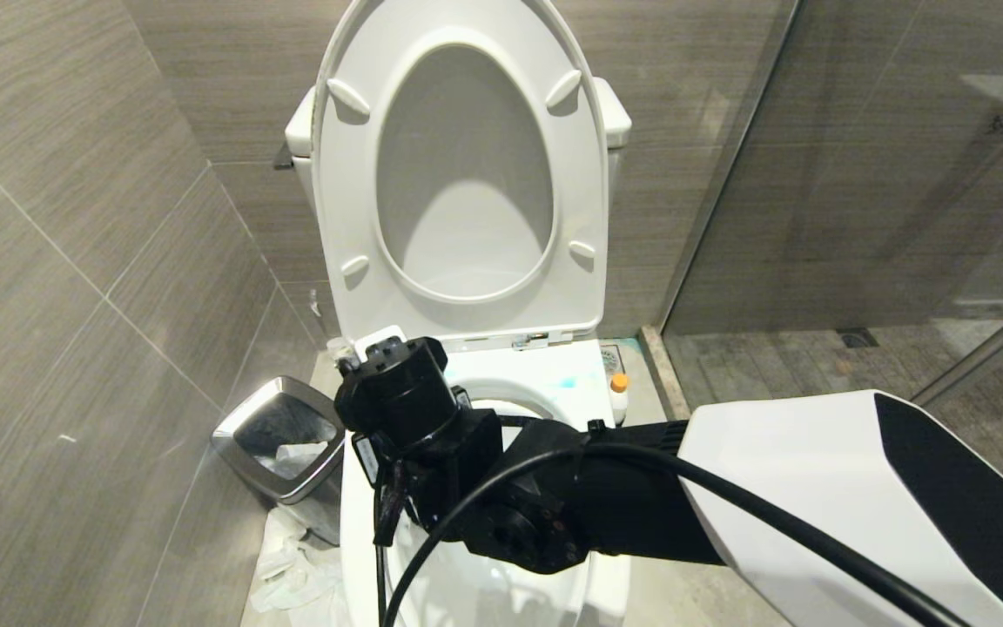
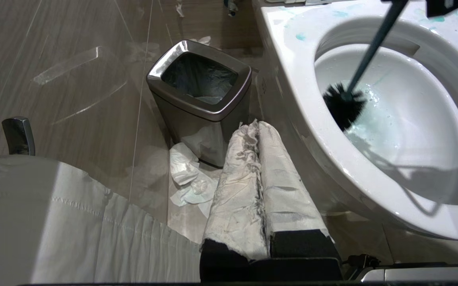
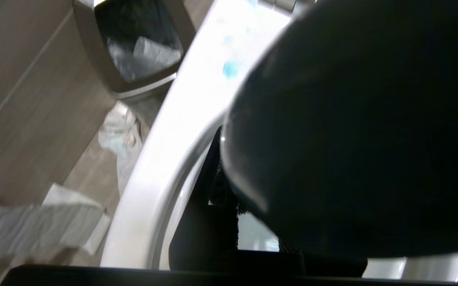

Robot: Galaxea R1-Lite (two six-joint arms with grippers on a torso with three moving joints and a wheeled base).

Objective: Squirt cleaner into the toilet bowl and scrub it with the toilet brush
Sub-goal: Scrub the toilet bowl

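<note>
Glossy white ceramic is seen everywhere in the toilet bowl [image 2: 412, 131], and turquoise spots of cleaner are spread on its rim and in the water. The toilet brush [image 2: 346, 101] is placed inside the bowl, its black bristle head pressed near the inner wall on the bin side, while its slim teal handle rises toward the right hand [image 1: 388, 361], which is above the bowl in the head view. The right hand is closed on the handle. The left hand [image 2: 259, 131] is parked low beside the bowl, its two wrapped fingers closed together on nothing. The cleaner [image 1: 618, 396] stands on the floor next to the toilet, near the glass partition. The waste bin [image 2: 201, 95] is on the other side. The brush is judged to be light, with a stiff handle and springy bristles; when wet, the handle may be slippery, so it is best taken high up, far from the head.
</note>
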